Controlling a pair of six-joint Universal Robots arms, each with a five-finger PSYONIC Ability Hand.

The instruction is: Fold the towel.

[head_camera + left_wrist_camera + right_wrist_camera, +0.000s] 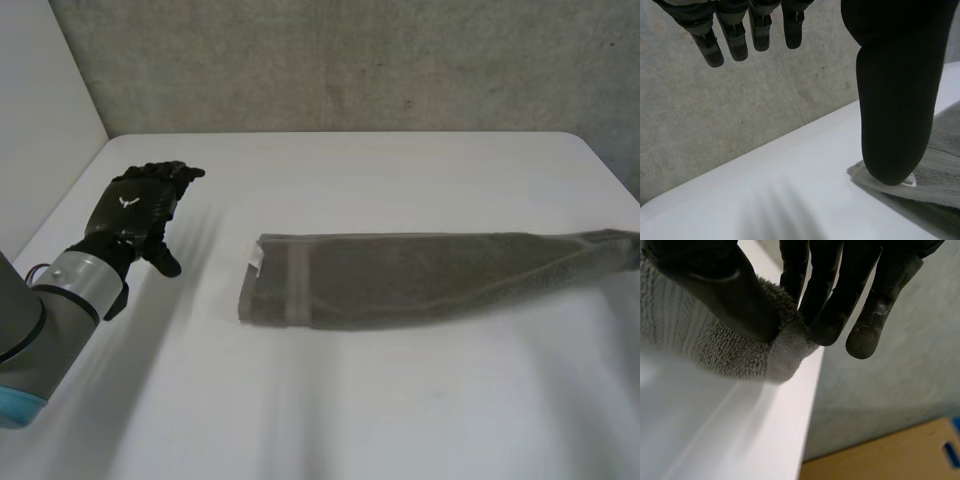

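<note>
1. The towel [420, 275] is grey-green terry, folded into a long narrow strip
2. It lies on the white table [380, 400], running from near the middle out to the right edge
3. Its left end is squared off, with a smooth woven band [296, 285] across it and a small white label [255, 260] at one corner
4. Its right end tapers, and a corner there is pinched between the thumb and fingers of the right hand [715, 290]
</note>
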